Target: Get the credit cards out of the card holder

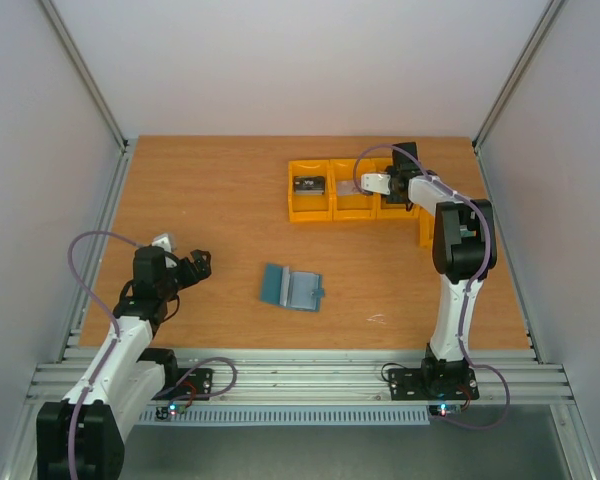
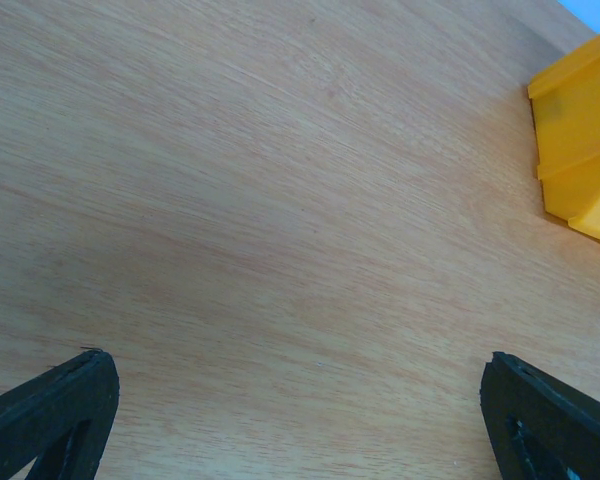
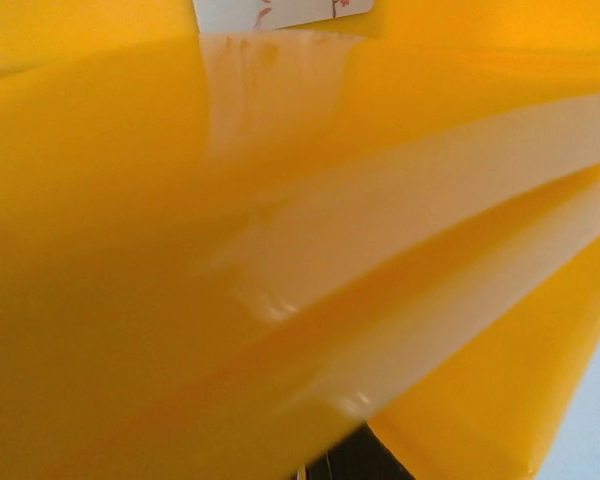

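The left arm leans up from its base at 7 o'clock of the table, with its wrist bent so the left gripper points toward 2 o'clock, low over bare wood. Its claw is spread wide and has hold of nothing. In the left wrist view the gripper shows only as two black fingertips in the bottom corners, well apart, with plain wood between them.

The card holder lies unfolded and flat near the table's middle, at 3 o'clock from the left gripper and apart from both arms.

The yellow bins stand in a row at 1 o'clock. The leftmost holds a small dark flat thing, too small to tell whether it is one of the credit cards.

The right arm rises straight from its base at 5 o'clock, folds at the elbow, and reaches toward 10 o'clock, so the right gripper sits in the bins. Its claw is closed; whether it pinches anything cannot be told.

Only the top view shows the holder and both arms. The left wrist view adds a bin corner at 2 o'clock. The right wrist view is filled with blurred yellow plastic, with a pale scrap at 12 o'clock.
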Tool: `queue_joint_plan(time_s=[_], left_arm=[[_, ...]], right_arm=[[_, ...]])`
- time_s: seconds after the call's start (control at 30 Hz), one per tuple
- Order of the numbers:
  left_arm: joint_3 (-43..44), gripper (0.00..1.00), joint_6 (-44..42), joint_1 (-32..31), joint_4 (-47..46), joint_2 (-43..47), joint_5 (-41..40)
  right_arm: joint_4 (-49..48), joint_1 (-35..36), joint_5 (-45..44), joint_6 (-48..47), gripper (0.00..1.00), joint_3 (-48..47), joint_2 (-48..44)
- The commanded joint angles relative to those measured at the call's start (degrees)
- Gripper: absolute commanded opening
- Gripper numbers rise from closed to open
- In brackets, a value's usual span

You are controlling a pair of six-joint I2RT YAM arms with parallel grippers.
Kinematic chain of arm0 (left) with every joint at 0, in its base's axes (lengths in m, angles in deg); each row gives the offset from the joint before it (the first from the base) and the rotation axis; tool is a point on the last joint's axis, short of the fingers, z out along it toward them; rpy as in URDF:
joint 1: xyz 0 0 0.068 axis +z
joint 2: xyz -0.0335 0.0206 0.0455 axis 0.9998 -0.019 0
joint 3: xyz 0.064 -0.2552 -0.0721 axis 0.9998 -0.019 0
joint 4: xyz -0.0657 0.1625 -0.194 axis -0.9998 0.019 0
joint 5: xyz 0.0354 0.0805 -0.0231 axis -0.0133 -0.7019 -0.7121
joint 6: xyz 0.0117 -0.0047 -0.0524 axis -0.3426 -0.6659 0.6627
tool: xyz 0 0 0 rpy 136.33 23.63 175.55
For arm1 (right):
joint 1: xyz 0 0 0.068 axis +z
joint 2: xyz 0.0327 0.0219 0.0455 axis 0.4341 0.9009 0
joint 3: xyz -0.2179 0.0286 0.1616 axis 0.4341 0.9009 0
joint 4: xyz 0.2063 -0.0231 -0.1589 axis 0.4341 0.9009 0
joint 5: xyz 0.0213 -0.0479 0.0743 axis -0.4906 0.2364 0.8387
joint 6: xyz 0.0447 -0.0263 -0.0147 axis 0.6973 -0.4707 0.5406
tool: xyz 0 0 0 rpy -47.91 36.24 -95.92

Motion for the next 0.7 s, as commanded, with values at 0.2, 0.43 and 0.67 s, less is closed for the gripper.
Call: queue_joint_plan(time_s=[0.2,0.43,0.67], left_arm=[[0.1,0.99,0.9,0.3,-3.0,-0.7,-1.1],[0.1,0.99,0.8,0.3,-3.0,-0.3,-1.0],[-0.1,0.99,0.5,0.3,-3.4,0.3,-0.3]], right_arm=[[0.8,0.1,0.0,-0.8,0.14,1.5,0.2],[-0.2,0.1,-1.1,-2.0,0.42,1.5,-1.1],[-0.5,0.1,-1.8,-2.2,0.58,0.8,-3.3]])
